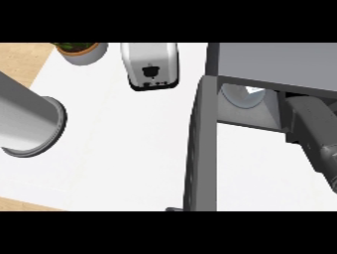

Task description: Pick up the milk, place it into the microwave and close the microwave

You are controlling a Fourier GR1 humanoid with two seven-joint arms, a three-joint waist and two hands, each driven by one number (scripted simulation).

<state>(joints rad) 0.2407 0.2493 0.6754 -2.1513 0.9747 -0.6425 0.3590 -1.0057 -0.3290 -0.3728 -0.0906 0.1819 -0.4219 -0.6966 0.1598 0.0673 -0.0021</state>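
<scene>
The microwave (pixel 288 64) stands at the upper right with its door (pixel 200 149) swung open toward me, seen edge-on. Inside, the round glass plate (pixel 239 95) shows. A small white and pale-blue corner (pixel 256 90) peeks out beside the plate; I cannot tell whether it is the milk. My right forearm (pixel 317 134) runs from the lower right into the cavity, and the microwave's top hides the hand. A large grey-white cylinder stands on the counter at the left, its top out of the picture.
A white toaster (pixel 151 64) stands at the back centre, next to a potted plant (pixel 80 49) at the back left. The white counter (pixel 120 149) lies between the grey-white cylinder and the open door.
</scene>
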